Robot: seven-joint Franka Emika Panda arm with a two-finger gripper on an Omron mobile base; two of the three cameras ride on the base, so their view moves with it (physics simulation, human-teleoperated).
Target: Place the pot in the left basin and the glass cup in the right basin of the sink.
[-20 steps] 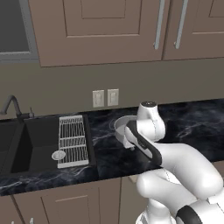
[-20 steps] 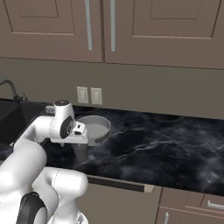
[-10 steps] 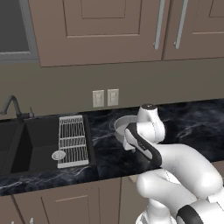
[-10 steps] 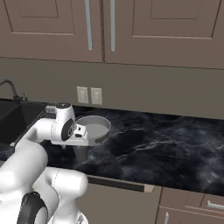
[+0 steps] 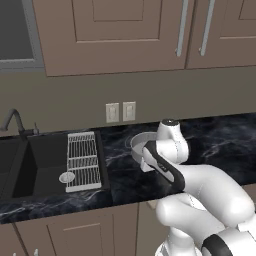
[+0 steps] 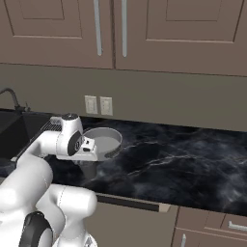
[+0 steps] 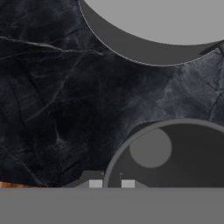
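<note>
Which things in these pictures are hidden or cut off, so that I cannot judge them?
- Tool state: in the hand view only pale stubs show above the grey band; in both base views the white arm hides the tool.
- Small translucent grey glass cup: hand view, cut off by the bottom and right edges.
- Wide grey metal pot: right base view, near side behind the arm.
- Plain left basin of the black sink: left base view, cut by the left edge.

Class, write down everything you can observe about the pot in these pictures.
The pot is a wide, shallow round vessel of plain grey metal, open-topped and seemingly empty. It stands upright on the black marbled counter, to the right of the sink and below the wall outlets. In the base views the arm's wrist covers its near side. In the hand view its curved rim and pale floor lie at the top, apart from the glass cup below. Its handles aren't clearly visible.
</note>
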